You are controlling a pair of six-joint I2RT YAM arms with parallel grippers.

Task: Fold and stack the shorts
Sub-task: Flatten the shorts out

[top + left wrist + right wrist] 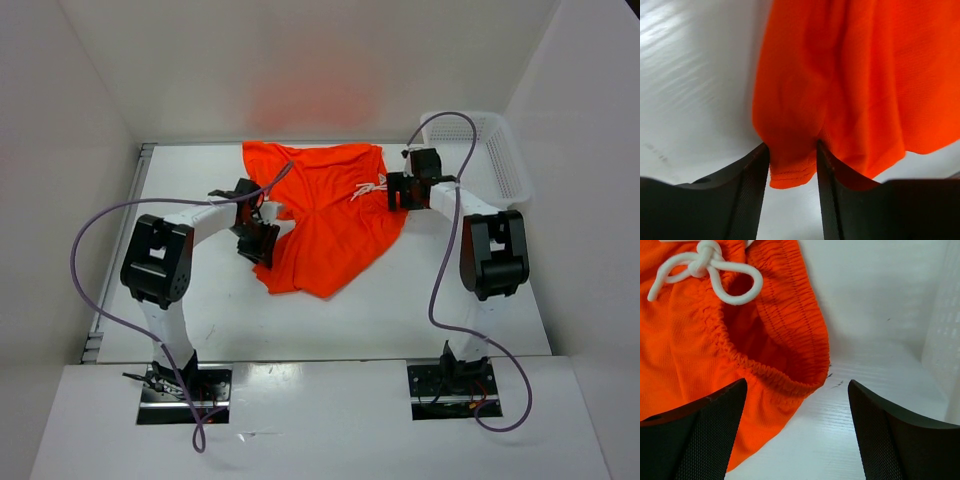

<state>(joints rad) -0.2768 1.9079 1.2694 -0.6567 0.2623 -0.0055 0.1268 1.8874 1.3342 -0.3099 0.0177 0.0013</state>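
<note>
A hem fold of the shorts (330, 215) is being clamped in the left end effector (792, 170); the right end effector (797, 385) is held apart at the waistband (790, 330), right of centre.

The right tool (797, 382) hangs with jaws wide apart, holding nothing, over the waistband corner of the orange shorts (685, 350). Their knotted white drawstring (705, 262) lies on the fabric. Bare white worktop (880, 310) shows alongside.

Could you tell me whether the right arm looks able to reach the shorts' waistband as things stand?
Probably yes: the right gripper stands with fingers open, the waistband of the shorts lying on the table just ahead, nothing over it, the basket off to one side.
</note>
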